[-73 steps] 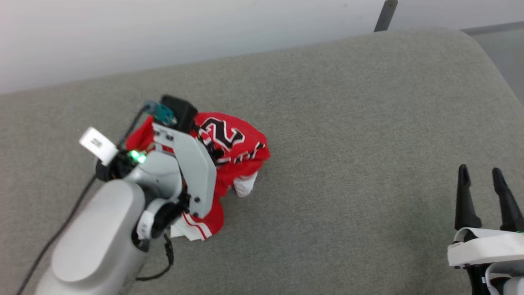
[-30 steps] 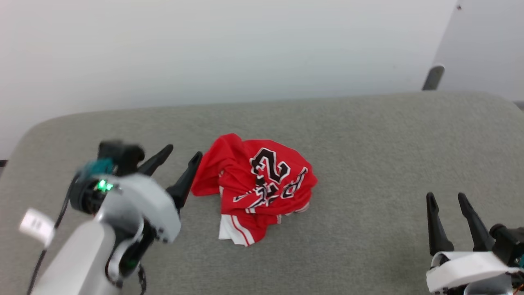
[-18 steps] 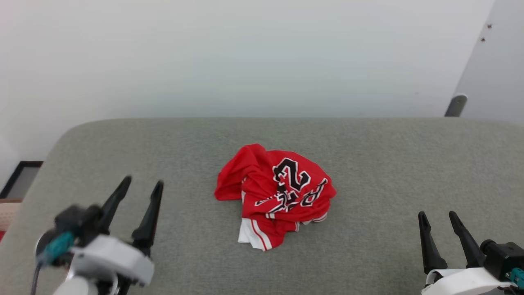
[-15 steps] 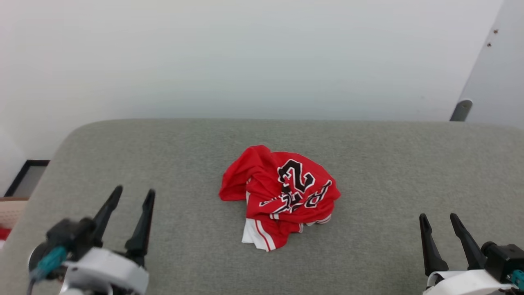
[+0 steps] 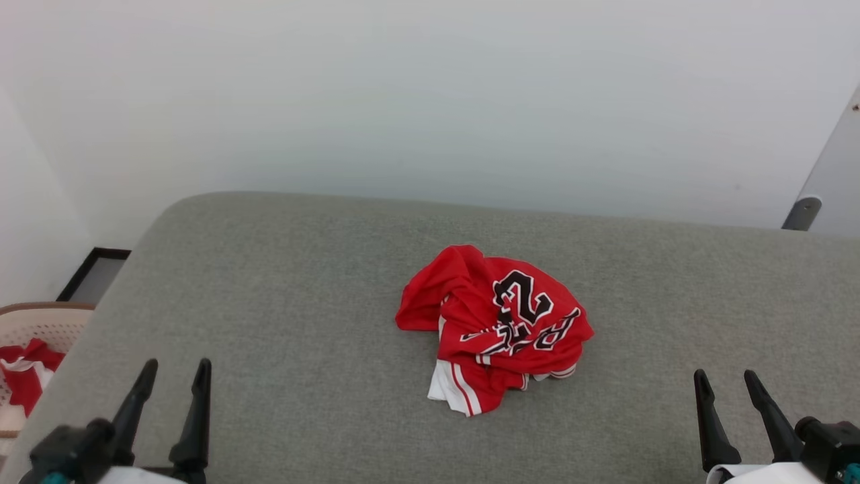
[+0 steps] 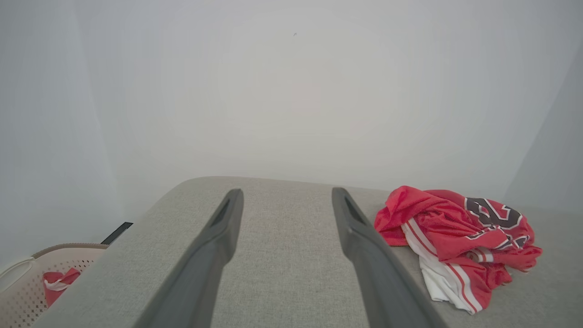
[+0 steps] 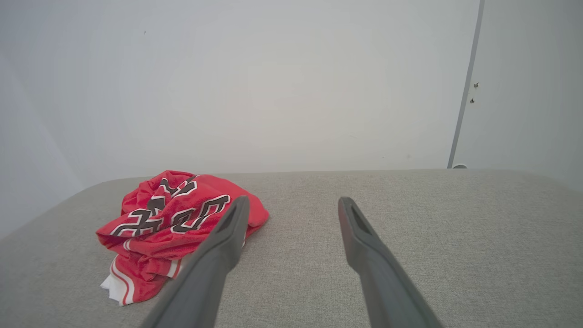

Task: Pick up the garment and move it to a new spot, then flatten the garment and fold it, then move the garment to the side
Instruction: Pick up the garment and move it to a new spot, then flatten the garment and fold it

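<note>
Two sets of jaws, the left jaws and the right jaws, both spread wide and holding nothing, low at the near corners of the head view. The garment (image 5: 500, 323) sits in a crumpled heap mid-tabletop (image 5: 269, 302), well apart from both, white striped trim poking out at its near edge. Any pick from here carries a danger: pinch through several bunched layers and the heap likely lifts as one lump, never opening. Grab only that trim and it could twist tighter. Off the left edge, the basket (image 5: 47, 329) holds a small red cloth (image 5: 27, 370), a lookalike and the wrong target.
</note>
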